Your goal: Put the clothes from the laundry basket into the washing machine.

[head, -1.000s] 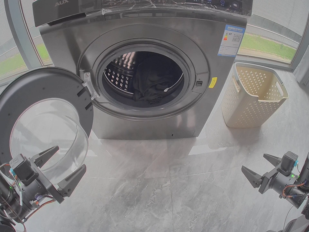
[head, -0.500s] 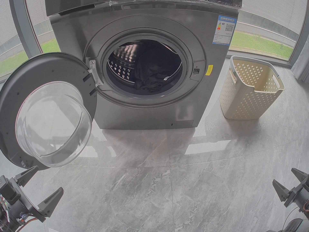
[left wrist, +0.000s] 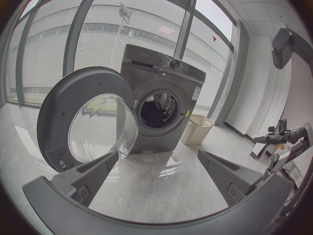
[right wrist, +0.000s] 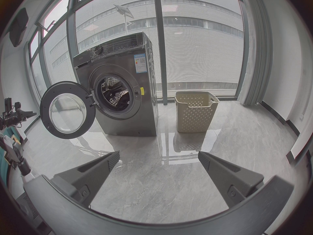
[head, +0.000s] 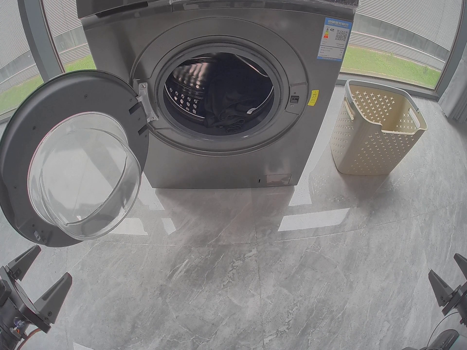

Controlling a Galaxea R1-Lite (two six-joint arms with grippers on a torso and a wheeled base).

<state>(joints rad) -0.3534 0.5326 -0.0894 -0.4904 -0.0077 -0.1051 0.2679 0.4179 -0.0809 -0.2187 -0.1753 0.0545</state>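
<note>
Left gripper (head: 46, 272) spread wide, holding nothing; right gripper (head: 445, 268) likewise splayed and empty; the open door (head: 73, 98) stands just ahead of the left one; farther ahead, dark clothes (head: 233, 98) lie inside the washing machine (head: 204, 168); the laundry basket (head: 369, 144), ahead of the right gripper, looks empty; loading seems done, with only the door left to shut.

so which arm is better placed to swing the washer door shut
Left, probably: the open door hangs on that side, just ahead of the open left gripper; the right gripper sits far across, nearer the laundry basket.
</note>
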